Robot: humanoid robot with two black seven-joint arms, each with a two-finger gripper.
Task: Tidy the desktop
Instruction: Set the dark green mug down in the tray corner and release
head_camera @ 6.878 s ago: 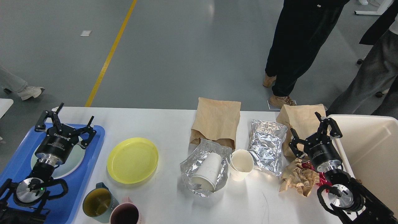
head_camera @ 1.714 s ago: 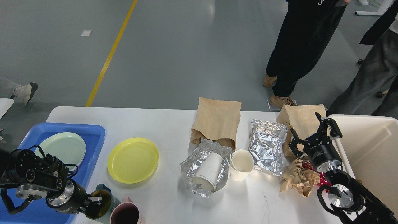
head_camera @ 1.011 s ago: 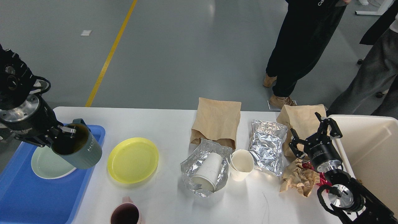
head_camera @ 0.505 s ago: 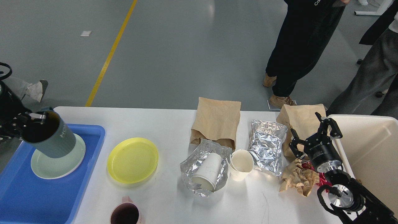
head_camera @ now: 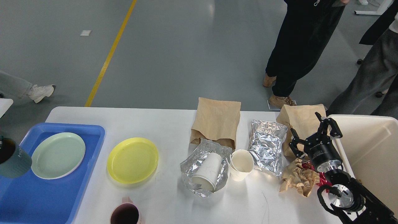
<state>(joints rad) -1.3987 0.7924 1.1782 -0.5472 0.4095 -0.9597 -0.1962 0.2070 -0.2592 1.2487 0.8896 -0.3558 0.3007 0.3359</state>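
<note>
The white desktop (head_camera: 161,124) carries a yellow plate (head_camera: 132,160), a pink mug (head_camera: 125,214) at the front edge, two brown paper bags (head_camera: 216,119) (head_camera: 299,118), a foil pouch (head_camera: 267,146), crumpled foil around a tipped paper cup (head_camera: 207,171), an upright paper cup (head_camera: 241,164) and crumpled brown paper (head_camera: 298,180). A grey-green mug (head_camera: 12,158) hangs tilted at the left edge over the blue tray (head_camera: 62,199); whatever holds it is out of frame. My left gripper is out of view. My right gripper (head_camera: 311,131) is open and empty above the right paper bag.
A pale green plate (head_camera: 58,155) lies in the blue tray. A cream bin (head_camera: 373,149) stands at the right. A red wrapper (head_camera: 321,179) peeks from under the crumpled paper. People stand beyond the far edge.
My left arm lifted the grey-green mug from the front of the table, carried it left over the tray and has gone out of frame. The right arm has not moved.
</note>
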